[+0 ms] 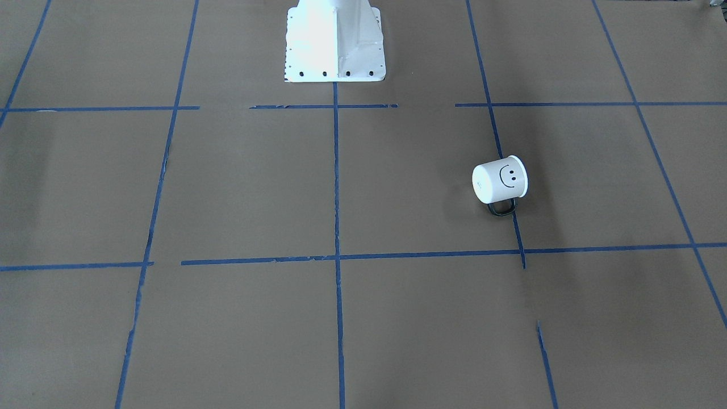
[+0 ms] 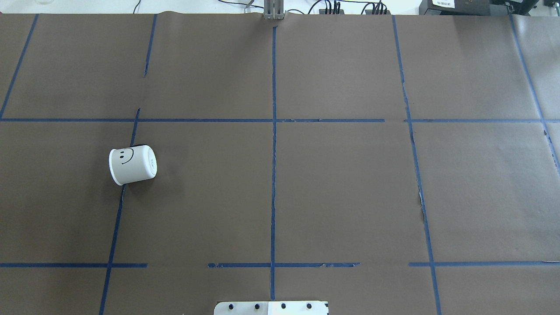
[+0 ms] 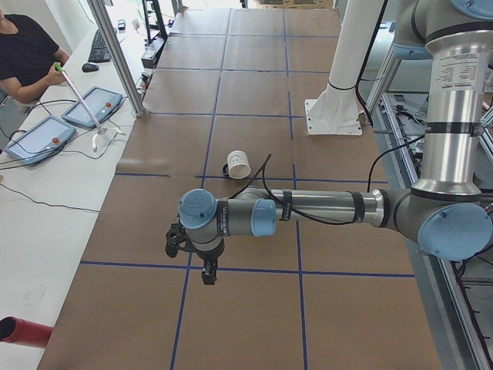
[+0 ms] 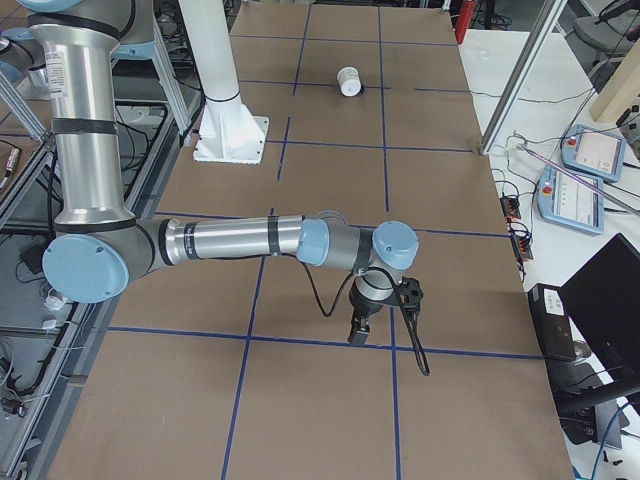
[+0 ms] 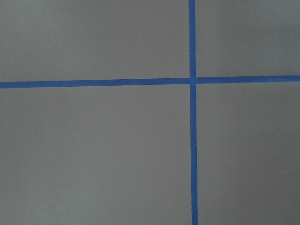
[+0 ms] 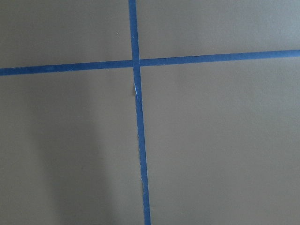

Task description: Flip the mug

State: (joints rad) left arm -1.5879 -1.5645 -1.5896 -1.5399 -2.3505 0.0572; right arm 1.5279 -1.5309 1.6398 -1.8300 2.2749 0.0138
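The white mug (image 1: 500, 180) with a black smiley face lies on its side on the brown paper table. Its base faces the table's middle and its black loop handle (image 1: 502, 208) points away from the robot. It sits on the robot's left side in the overhead view (image 2: 132, 165), and shows small in both side views (image 3: 238, 163) (image 4: 349, 80). My left gripper (image 3: 208, 277) hangs over the table, well short of the mug; I cannot tell if it is open. My right gripper (image 4: 357, 338) hangs far from the mug; I cannot tell its state. Both wrist views show only paper and tape.
Blue tape lines (image 2: 273, 175) divide the table into squares. The robot's white base (image 1: 335, 45) stands at the table's middle edge. An operator (image 3: 27, 54) with control pendants (image 3: 92, 106) sits across the table. A red object (image 3: 19, 330) lies off the paper.
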